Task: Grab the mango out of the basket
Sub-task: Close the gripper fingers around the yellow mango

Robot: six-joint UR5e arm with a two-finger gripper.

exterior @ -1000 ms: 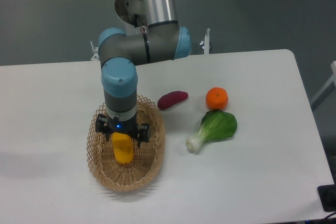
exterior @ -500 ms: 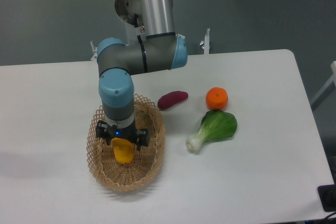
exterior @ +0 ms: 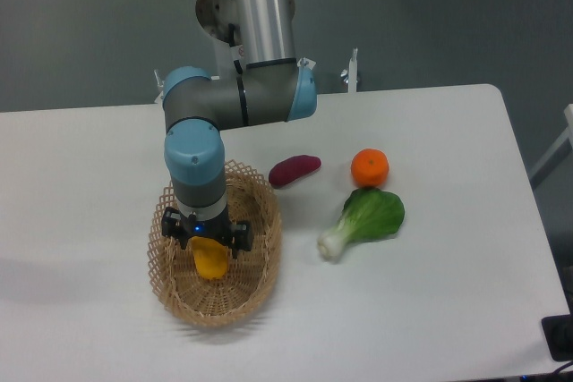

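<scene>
We are seeing only the lower part of the mango (exterior: pixel 211 262); the claw (exterior: pixel 207 241) is covering its upper end. Its fingertips are showing over the basket (exterior: pixel 261 261), and their spread is wide.

Bright, even overhead light, soft faint shadows on the table (exterior: pixel 430 310), slightly soft focus.

There is one wicker basket (exterior: pixel 258 282), one mango (exterior: pixel 210 261), one purple sweet potato (exterior: pixel 294 169), one orange (exterior: pixel 370 167) and one bok choy (exterior: pixel 365 220). One gripper (exterior: pixel 206 237), one white table (exterior: pixel 430 310).
</scene>
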